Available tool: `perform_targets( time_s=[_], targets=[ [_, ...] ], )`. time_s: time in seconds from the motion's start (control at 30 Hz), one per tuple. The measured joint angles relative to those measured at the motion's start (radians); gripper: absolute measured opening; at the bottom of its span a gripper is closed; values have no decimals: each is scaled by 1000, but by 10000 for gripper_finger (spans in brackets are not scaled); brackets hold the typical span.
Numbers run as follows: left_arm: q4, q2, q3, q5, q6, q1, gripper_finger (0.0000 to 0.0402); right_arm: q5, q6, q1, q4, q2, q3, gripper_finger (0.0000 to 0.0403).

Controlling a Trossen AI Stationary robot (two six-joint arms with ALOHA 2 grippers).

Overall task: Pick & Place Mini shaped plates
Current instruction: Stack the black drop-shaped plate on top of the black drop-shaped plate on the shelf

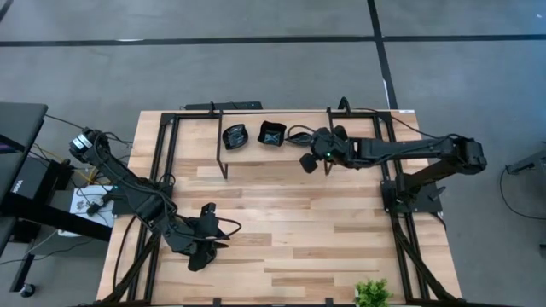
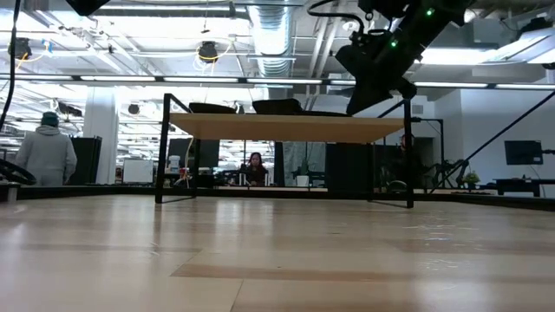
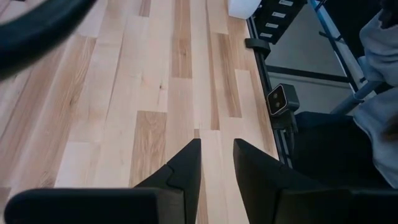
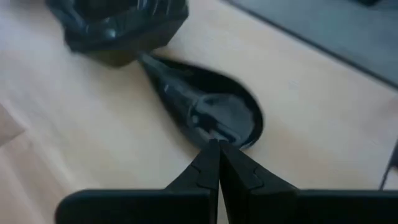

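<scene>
Wooden shelf (image 4: 323,124) carries teardrop plate (image 4: 205,106), tip toward square plate (image 4: 115,25), right gripper (image 4: 217,149) pinched closed.

The high view looks straight down on the whole tabletop (image 1: 281,213) and both arms. The low view sits at tabletop height, facing level into the room. Each wrist view looks closely past its own fingers; the right one shares the teardrop plate (image 4: 205,112) with the high view.
</scene>
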Motion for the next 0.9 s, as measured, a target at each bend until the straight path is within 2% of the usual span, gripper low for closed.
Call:
perform_targets(
  time_s=[0.23, 0.37, 0.53, 0.7, 0.9],
  targets=[
    [0, 0, 0, 0, -1, 0, 95, -7, -45, -17, 48, -1, 0, 0],
    [6, 9, 1, 0, -4, -4, 95, -44, -45, 32, 62, -19, 4, 1],
    [33, 108, 1, 14, -7, -23, 102, -59, -97, 182, 77, -50, 34, 1],
    [41, 256, 1, 35, -23, -22, 136, -62, -182, 386, 128, -56, 35, 1],
    [-25, 330, 1, 172, -372, -4, 159, -20, -198, 556, 174, -54, 17, 1]
  ],
)
